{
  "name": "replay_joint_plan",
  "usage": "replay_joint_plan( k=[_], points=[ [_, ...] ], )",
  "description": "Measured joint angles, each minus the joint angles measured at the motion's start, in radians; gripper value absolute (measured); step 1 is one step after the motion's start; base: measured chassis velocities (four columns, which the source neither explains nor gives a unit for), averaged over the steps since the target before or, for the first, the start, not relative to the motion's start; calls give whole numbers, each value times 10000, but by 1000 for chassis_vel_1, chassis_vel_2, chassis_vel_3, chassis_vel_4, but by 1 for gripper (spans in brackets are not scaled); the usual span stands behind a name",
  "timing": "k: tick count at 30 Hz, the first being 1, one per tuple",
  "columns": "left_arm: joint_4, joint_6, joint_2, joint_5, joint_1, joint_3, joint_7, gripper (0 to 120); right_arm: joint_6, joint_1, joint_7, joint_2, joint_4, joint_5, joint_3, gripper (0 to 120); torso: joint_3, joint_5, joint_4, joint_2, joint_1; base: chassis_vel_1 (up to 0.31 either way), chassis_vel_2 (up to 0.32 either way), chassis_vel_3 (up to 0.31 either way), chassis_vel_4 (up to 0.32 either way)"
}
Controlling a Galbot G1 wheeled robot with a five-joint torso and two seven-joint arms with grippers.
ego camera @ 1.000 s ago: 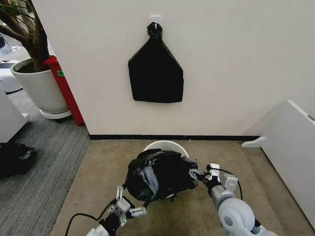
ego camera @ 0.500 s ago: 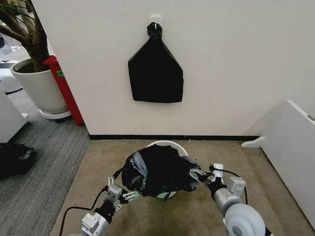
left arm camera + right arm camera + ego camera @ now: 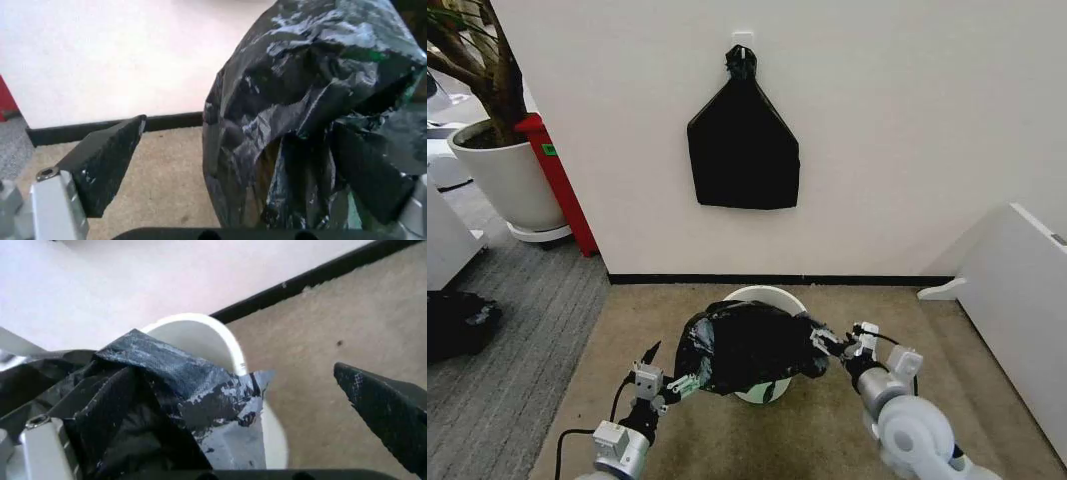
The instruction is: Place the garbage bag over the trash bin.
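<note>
No readable text
A small green label (image 3: 548,150) sits on the red stand (image 3: 555,180) beside the plant pot (image 3: 502,180); its print cannot be read

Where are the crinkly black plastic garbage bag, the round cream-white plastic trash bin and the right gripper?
crinkly black plastic garbage bag (image 3: 747,348), head view, middle of its bunched top.
round cream-white plastic trash bin (image 3: 767,294), head view, far side of the rolled rim.
right gripper (image 3: 832,345), head view, between its fingers at the bag's edge.
</note>
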Motion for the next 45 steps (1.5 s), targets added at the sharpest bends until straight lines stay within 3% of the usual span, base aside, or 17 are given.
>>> replay_joint_plan(
  k=[6, 13, 23, 26, 31, 39, 45],
  points=[
    [205, 64, 28, 94, -109, -22, 32, 100, -326, 279, 568, -72, 484, 2956, 716, 100, 0, -1, 1, 0, 0, 0, 0, 0, 0],
    [430, 72, 86, 250, -76, -168, 108, 100, -929, 604, 1051, 44, 342, 5120, 1588, 100, 0, 0, 1, 0, 0, 0, 0, 0, 0],
    [774, 112, 168, 253, -250, -275, 200, 100, -1034, 730, 957, 27, 91, 4722, 1731, 100, 0, 0, 0, 0, 0, 0, 0, 0, 0],
    [737, 43, 218, 460, -241, -243, 370, 100, -1008, 575, 580, -7, 271, 2834, 1261, 100, 0, -1, 1, 0, 0, 0, 0, 0, 0],
    [660, 102, 237, 489, -225, -164, 408, 100, -1004, 371, 96, -43, 376, 1866, 1010, 100, 0, 1, 0, 0, 0, 0, 0, 0, 0],
    [757, 163, 279, 485, -348, -141, 413, 100, -1252, 265, 327, 92, 706, 2167, 1021, 100, 0, -1, 2, 0, 0, 0, 0, 0, 0],
    [916, 210, 359, 431, -450, -178, 479, 100, -1266, -93, -93, 27, 359, 1275, 1274, 100, 0, -1, -1, 0, 0, 0, 0, 0, 0]
  ],
)
